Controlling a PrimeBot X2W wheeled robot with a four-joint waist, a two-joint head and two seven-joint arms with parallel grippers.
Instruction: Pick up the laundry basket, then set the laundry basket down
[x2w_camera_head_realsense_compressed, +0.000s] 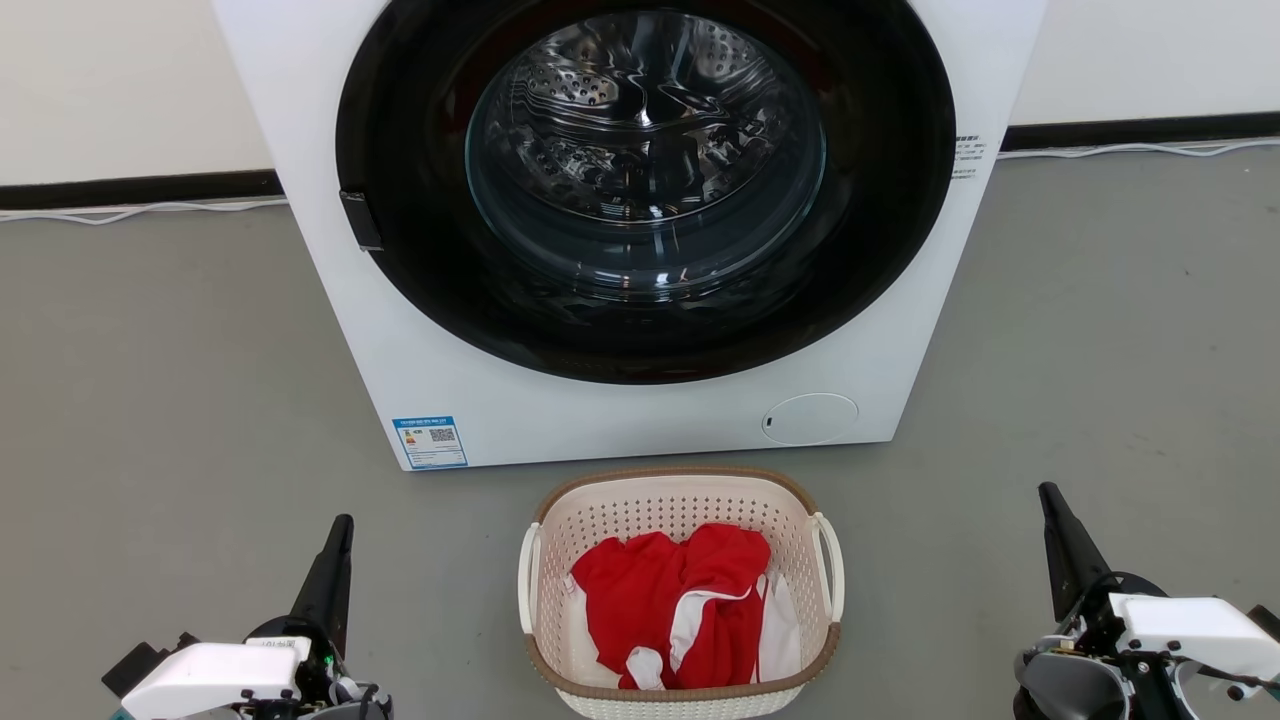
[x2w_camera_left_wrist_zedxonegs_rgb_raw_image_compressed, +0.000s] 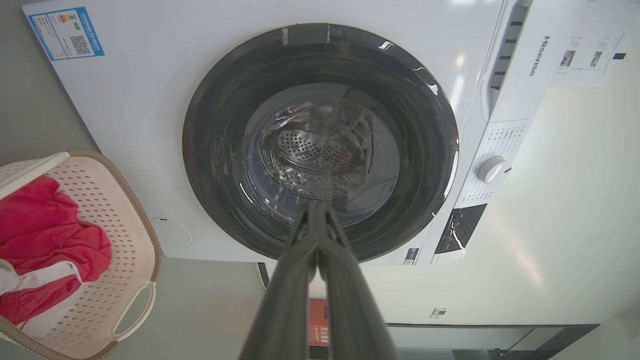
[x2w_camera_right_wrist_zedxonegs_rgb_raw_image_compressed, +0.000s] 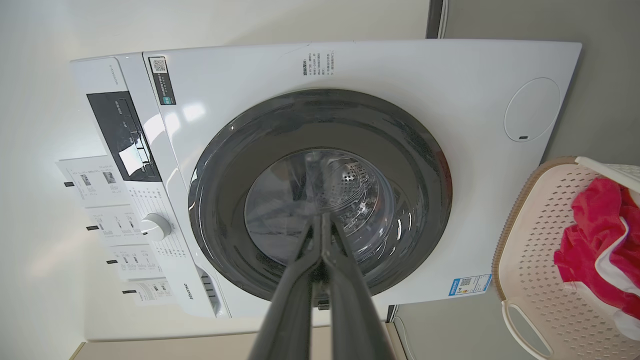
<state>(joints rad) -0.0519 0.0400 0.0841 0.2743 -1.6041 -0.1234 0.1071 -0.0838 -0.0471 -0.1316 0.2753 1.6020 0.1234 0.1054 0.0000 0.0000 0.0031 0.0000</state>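
Cream perforated laundry basket (x2w_camera_head_realsense_compressed: 680, 510) with brown rim, red-and-white garment (x2w_camera_head_realsense_compressed: 680, 605), white washing machine (x2w_camera_head_realsense_compressed: 420, 360)

Head cam sat high, looked forward and down: washing machine (x2w_camera_head_realsense_compressed: 600, 420) upper centre, laundry basket (x2w_camera_head_realsense_compressed: 660, 510) bottom centre, close. Both wrist cams faced the door (x2w_camera_left_wrist_zedxonegs_rgb_raw_image_compressed: 320, 150) mid-frame, whole machine in shot, rolled sideways (opposite ways). Basket at left wrist's lower left, right wrist's lower right. All three shared door and basket.

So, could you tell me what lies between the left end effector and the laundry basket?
In the head view, just bare grey floor separates the left end effector from the laundry basket.
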